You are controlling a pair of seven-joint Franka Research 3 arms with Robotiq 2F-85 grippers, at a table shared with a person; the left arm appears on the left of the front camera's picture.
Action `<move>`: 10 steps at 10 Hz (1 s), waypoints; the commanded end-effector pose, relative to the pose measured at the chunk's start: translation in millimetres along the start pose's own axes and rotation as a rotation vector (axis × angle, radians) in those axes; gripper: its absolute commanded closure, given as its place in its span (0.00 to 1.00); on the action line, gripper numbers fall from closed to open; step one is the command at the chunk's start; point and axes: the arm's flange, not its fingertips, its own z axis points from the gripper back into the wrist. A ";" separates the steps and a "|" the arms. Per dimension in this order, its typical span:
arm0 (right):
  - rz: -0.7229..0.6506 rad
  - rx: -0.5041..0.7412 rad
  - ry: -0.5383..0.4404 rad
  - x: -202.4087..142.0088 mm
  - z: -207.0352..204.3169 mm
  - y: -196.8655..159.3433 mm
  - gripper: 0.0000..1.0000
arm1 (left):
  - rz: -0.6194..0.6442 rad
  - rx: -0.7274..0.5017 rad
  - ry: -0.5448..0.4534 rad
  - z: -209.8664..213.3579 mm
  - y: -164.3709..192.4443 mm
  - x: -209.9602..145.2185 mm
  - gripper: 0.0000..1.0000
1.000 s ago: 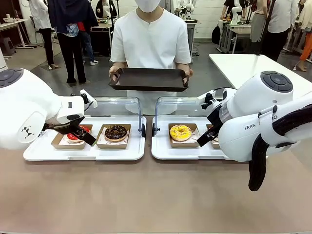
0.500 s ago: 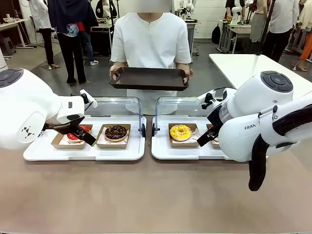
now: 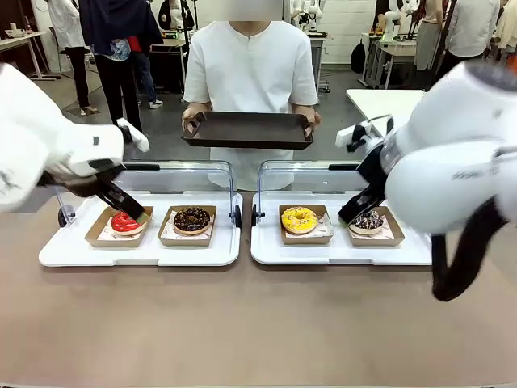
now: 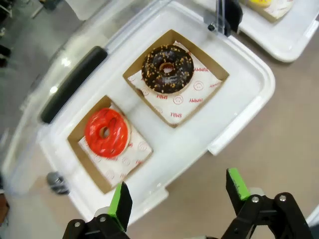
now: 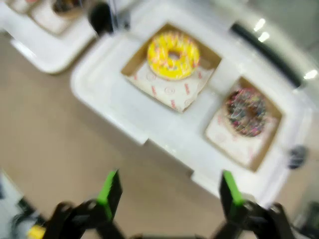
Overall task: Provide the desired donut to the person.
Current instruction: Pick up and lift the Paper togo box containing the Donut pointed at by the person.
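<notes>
Tabletop [image 3: 258, 323]: brown, one, runs the full width.
Person [image 3: 250, 65]: white top, at the far side, holds a dark tray [image 3: 246, 129] level in both hands, with nothing on it.
White trays, two, side by side at the table's far edge: left tray [image 3: 56, 255], right tray [image 3: 323, 257]. Each has a clear lid raised at its far edge.
Donuts, four, each in an open cardboard box. Left tray: red donut [image 3: 125, 221], chocolate donut [image 3: 191, 218]. Right tray: yellow donut [image 3: 299, 218], dark sprinkled donut [image 3: 369, 220].
Left gripper [image 4: 179, 191]: jaws spread wide, holding nothing, above the left tray's near side.
Right gripper [image 5: 169, 186]: jaws likewise apart, empty, above the right tray's near side.
</notes>
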 end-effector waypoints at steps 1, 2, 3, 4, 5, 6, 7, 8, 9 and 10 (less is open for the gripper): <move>-0.021 0.049 0.166 11.7 61.8 5.6 0.00 | -0.040 -0.006 0.046 65.5 2.1 3.0 0.00; -0.017 0.017 0.198 15.2 84.4 7.5 0.00 | -0.041 0.004 0.058 89.9 3.0 6.0 0.00; -0.011 -0.008 0.204 20.0 103.1 11.5 0.00 | -0.031 0.015 0.033 114.1 4.9 9.9 0.00; -0.020 -0.037 0.172 25.3 117.5 15.9 0.00 | -0.026 0.028 0.021 133.0 4.9 13.5 0.00; -0.016 -0.054 0.157 26.3 124.5 18.5 0.00 | -0.004 0.040 0.012 141.1 -0.1 11.1 0.00; -0.008 0.017 0.176 14.6 116.6 14.1 0.00 | 0.003 0.055 0.004 138.9 -6.4 8.6 0.00; -0.008 0.017 0.176 14.6 116.6 14.1 0.00 | -0.010 0.006 0.007 144.3 2.1 12.8 0.00; -0.008 0.017 0.176 14.6 116.6 14.1 0.00 | -0.010 0.006 0.007 144.3 2.1 12.8 0.00; -0.008 0.017 0.176 14.6 116.6 14.1 0.00 | -0.010 0.006 0.007 144.3 2.1 12.8 0.00; -0.008 0.017 0.176 14.6 116.6 14.1 0.00 | -0.010 0.006 0.007 144.3 2.1 12.8 0.00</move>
